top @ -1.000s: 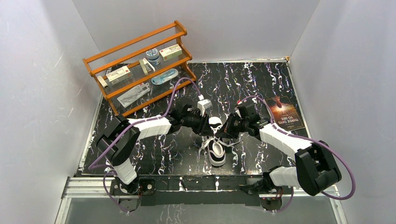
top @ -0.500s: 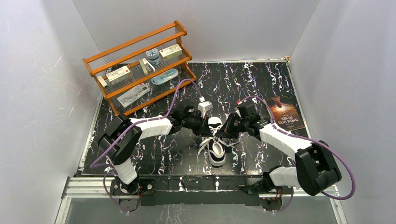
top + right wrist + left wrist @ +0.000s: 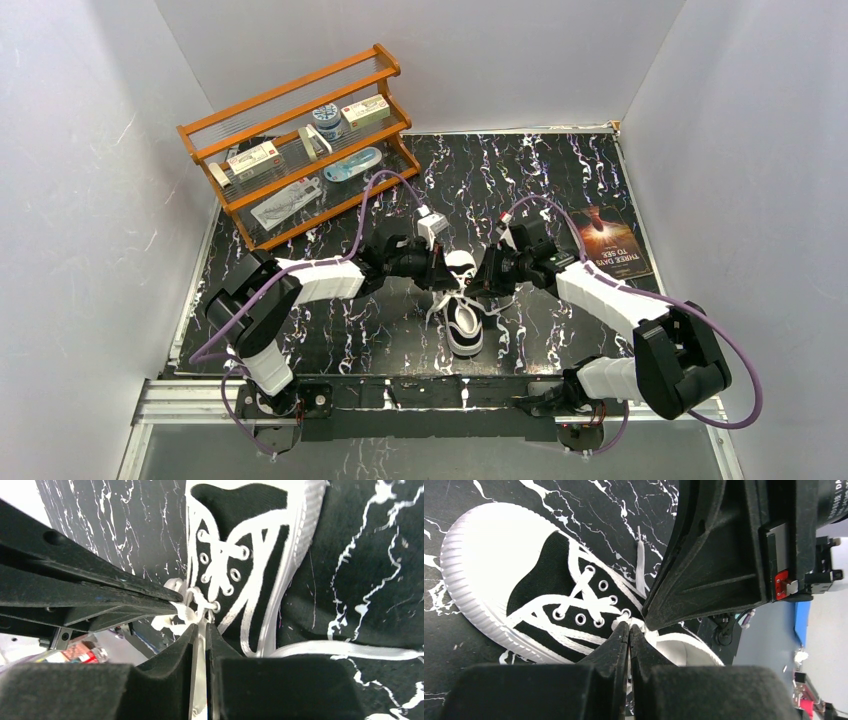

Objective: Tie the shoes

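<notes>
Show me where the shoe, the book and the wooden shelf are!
Shoe [image 3: 479, 550]: left wrist view, on its white toe cap.
Book [image 3: 612, 243]: top view, middle of its cover.
Shelf [image 3: 290, 100]: top view, on its top tier.

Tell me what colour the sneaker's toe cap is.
The toe cap is white with a ribbed edge, clearest in the left wrist view.

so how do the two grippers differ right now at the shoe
The left gripper reaches the sneaker from the left of the top view, the right gripper from the right. The left pinches the laces just at its fingertips; a strand runs down the slit between the right one's fingers. Both are shut on lace near the top eyelets.
</notes>
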You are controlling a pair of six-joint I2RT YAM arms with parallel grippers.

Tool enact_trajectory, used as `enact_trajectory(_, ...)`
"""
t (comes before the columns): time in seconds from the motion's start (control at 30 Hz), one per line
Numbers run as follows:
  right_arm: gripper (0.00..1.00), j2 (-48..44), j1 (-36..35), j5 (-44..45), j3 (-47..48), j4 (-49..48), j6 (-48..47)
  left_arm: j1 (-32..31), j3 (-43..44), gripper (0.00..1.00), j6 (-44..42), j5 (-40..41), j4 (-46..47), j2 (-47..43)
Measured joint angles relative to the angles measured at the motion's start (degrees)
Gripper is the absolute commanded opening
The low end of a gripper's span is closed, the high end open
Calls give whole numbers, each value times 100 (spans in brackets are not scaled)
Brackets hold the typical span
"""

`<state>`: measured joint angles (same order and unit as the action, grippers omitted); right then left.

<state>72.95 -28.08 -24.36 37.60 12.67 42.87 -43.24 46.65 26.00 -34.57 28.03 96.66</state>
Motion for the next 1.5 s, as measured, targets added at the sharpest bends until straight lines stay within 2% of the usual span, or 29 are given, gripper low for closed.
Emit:
enact_trajectory(0.1, 28, 0, 17, -4, 234, 232, -468, 0, -98, 0, 243, -9, 319, 0)
enact_trajectory(0.17, 39, -7, 101, -59, 358, 278, -804, 4, -153, 0, 407, -17, 538, 0)
enact_trajectory(0.23, 46, -57, 273, -170, 404, 258, -1174, 17, -184, 0, 527, -39, 697, 0)
enact_trajectory(0.3, 49, -125, 439, -326, 404, 243, -1488, 44, -199, 0, 636, -61, 837, 2)
enact_trajectory(0.4, 49, -140, 605, -599, 402, 74, -1873, 79, -208, 0, 763, -105, 1008, 15)
enact_trajectory(0.53, 49, 17, 638, -1071, 389, -452, -1928, 114, -223, 0, 841, -157, 1132, 42)
enact_trajectory(0.73, 50, 306, 820, -1727, -13, -1596, -1360, 151, -345, 0, 946, -214, 1294, 44)
enact_trajectory(0.93, 52, 328, 984, -2133, -509, -2288, -898, 192, -501, 0, 1167, -326, 1698, 192)
enact_trajectory(1.1, 45, 476, 1023, -2424, -686, -2848, -704, 227, -570, 0, 1357, -407, 1974, 343)
enact_trajectory(1.5, 40, 872, 1047, -2763, -929, -3685, -262, 262, -645, 0, 1523, -516, 2304, 358)
